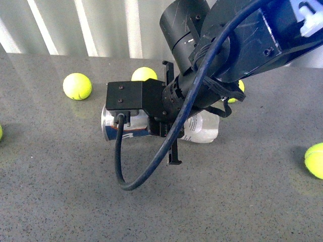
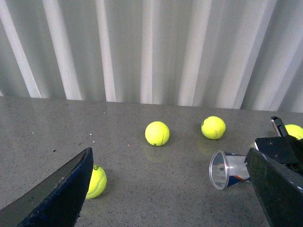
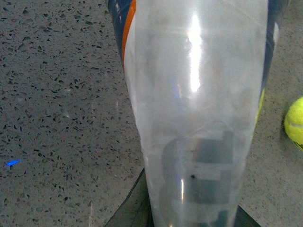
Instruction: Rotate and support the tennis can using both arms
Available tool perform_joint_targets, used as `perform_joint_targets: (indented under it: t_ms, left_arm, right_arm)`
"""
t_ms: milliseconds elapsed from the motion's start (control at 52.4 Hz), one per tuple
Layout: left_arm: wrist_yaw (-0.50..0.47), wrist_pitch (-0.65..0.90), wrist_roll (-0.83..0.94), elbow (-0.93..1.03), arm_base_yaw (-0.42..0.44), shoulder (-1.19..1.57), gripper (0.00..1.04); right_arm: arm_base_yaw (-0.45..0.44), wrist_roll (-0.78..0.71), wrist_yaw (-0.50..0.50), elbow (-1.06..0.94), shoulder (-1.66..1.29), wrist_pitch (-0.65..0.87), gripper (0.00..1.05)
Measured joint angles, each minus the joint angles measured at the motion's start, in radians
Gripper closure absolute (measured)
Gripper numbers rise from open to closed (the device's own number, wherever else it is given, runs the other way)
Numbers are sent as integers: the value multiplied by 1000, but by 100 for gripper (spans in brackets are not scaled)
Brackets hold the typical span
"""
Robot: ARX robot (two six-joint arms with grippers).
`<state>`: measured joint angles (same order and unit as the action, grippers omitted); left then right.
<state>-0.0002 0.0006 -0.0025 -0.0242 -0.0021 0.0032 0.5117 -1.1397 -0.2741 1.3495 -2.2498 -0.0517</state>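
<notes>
— Where is the tennis can (image 1: 199, 128) sitting?

— It's lying on its side in the middle of the grey table (image 1: 65, 201), which is looking like speckled, polished stone. From the front, its metal-rimmed open mouth is pointing to 9 o'clock and its rounded clear plastic base to 3 o'clock.

— And what is the right gripper (image 1: 170, 121) doing?

— The right arm (image 1: 184, 25), glossy black and cylindrical, is reaching in from 1 o'clock. Its claw is clamping the tube across the middle. In the right wrist view, flat dark jaws are pressing against both sides of the clear wall. A band of orange and navy label is showing further along the tube.

— What's that loop hanging down?

— That's a smooth, dark blue cable (image 1: 121, 166). It's drooping from the boxy black block on the wrist and curving low over the table at 7 o'clock of the can.

— How about the left gripper (image 2: 168, 158)?

— In its own wrist view, its two flat, matte black jaws are standing wide apart and holding nothing. It's hanging well apart from the can, whose round mouth is facing that camera.

— Anything else lying around?

— Fuzzy yellow-green tennis balls (image 1: 77, 85) are sitting around the can. One is at 10 o'clock, one just behind at 12, and one far out at 3. A ribbed white wall (image 2: 142, 47) is catching the light behind the table.
</notes>
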Motion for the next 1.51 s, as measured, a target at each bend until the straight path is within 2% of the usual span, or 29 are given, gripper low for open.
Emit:
perform_joint_targets:
  t_ms: [172, 324, 630, 725, 1087, 1164, 1278, 1335, 1393, 1450, 1507]
  left_arm:
    - [0, 0, 0, 0, 0, 0, 7]
    - [0, 0, 0, 0, 0, 0, 7]
    - [0, 0, 0, 0, 0, 0, 7]
    - [0, 0, 0, 0, 0, 0, 7]
    - [0, 0, 0, 0, 0, 0, 7]
    - [0, 0, 0, 0, 0, 0, 7]
    - [0, 0, 0, 0, 0, 0, 7]
    - [0, 0, 0, 0, 0, 0, 7]
    - [0, 0, 0, 0, 0, 0, 7]
    - [0, 0, 0, 0, 0, 0, 7]
    - [0, 0, 0, 0, 0, 0, 7]
  right_arm:
    - [6, -10, 5, -4, -31, 48, 92]
    - [6, 14, -17, -39, -37, 98, 60]
    - [11, 116, -89, -93, -23, 125, 21]
    - [18, 169, -118, -118, 14, 141, 5]
    - [27, 298, -132, -248, 174, 266, 7]
    - [23, 357, -132, -290, 217, 323, 7]
    - [4, 540, -93, -379, 318, 480, 7]
    - [-18, 688, -9, -437, 387, 579, 7]
    - [-58, 869, 123, -510, 474, 647, 7]
    - [-101, 1032, 256, -574, 550, 642, 7]
    - [-137, 1129, 383, -640, 616, 645, 7]
